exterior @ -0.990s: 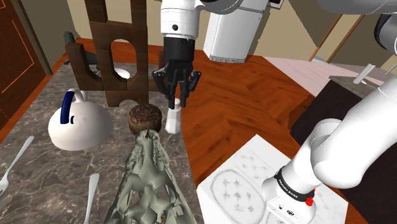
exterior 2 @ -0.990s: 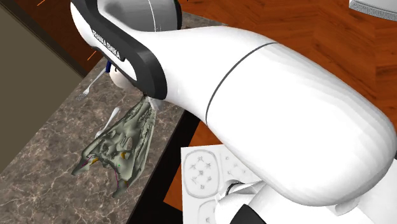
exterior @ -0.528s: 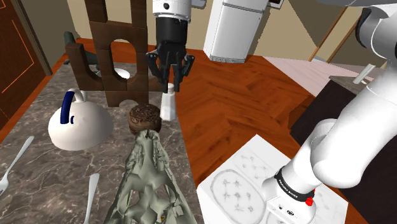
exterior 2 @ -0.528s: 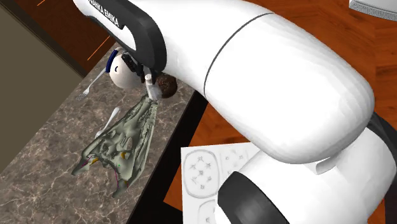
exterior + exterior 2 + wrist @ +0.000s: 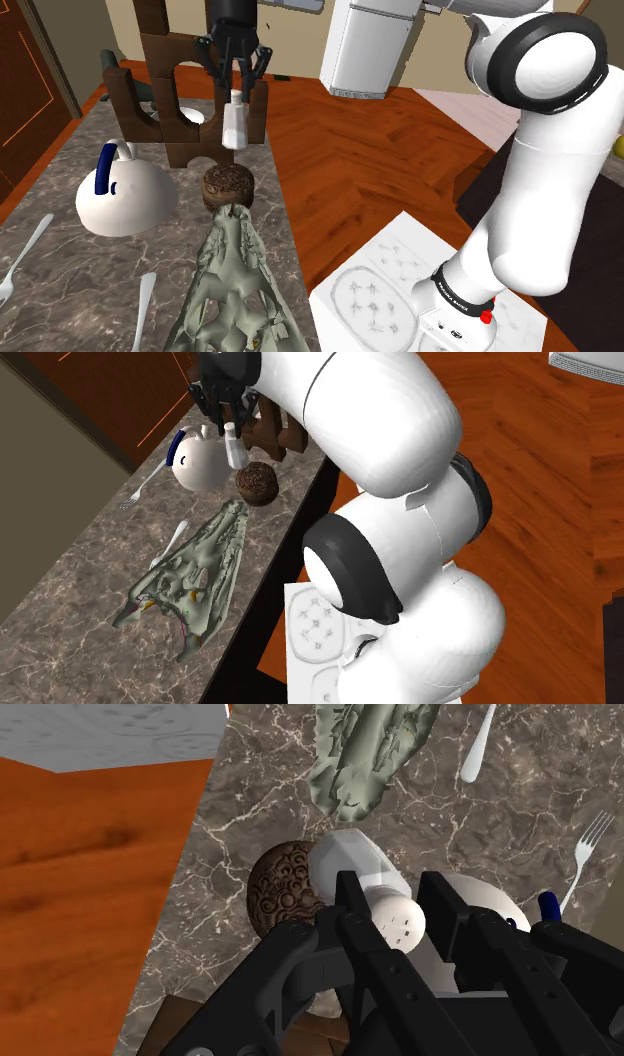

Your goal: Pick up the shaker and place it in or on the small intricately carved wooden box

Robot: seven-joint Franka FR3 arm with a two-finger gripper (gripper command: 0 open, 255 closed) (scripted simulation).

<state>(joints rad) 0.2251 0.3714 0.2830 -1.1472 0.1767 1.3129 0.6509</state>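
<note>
The white arm (image 5: 548, 150) stood up from its base at the shoulder view's lower right, folded at a dark-ringed joint near the top edge, and stretched across to the upper left. The wrist pointed straight down, with the black gripper (image 5: 237, 85) hanging vertically beneath it. Its two fingers (image 5: 355, 919) stood slightly apart, clamped on the top of the white shaker (image 5: 234, 124) between them.

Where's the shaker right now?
Shoulder view, upper middle: the white shaker hangs clasped in the gripper, raised off the marble counter, near the round carved box and before the dark wooden rack.
</note>
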